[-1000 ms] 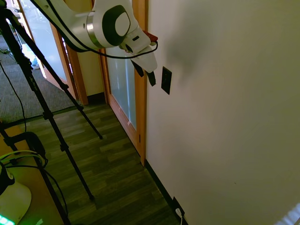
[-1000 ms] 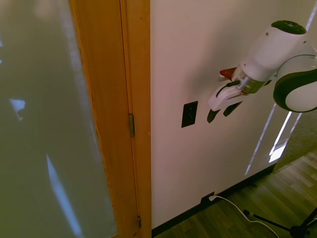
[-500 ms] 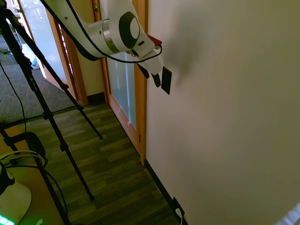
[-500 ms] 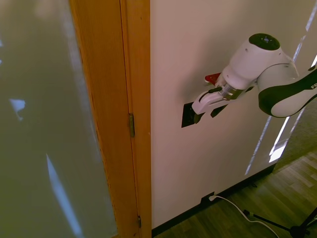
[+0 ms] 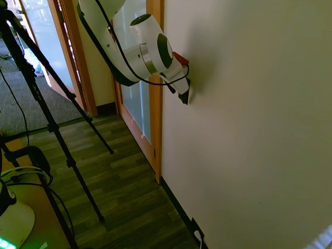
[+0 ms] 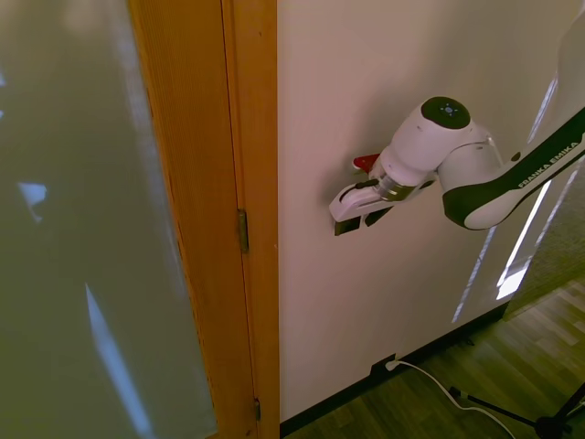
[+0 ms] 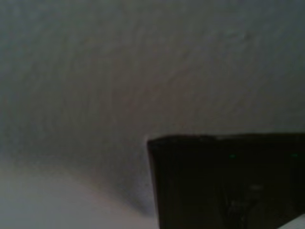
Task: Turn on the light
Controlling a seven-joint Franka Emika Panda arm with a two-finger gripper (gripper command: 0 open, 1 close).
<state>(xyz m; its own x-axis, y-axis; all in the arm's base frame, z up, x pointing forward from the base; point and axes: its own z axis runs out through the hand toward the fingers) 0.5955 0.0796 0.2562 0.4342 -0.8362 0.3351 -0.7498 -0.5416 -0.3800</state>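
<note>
Right at fingertips (image 6: pixel 352 222): switch (image 6: pixel 344 229).

Two exterior views flank the wall (image 5: pixel 249 129) oppositely, wrist view close, blurred

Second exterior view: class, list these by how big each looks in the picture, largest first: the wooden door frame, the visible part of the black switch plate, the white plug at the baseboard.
1. Wooden door frame, by far the largest.
2 and 3. Switch plate and white plug: both tiny. The tool covers most of the plate, leaving only a corner visible, so I would not rank these two.
</note>
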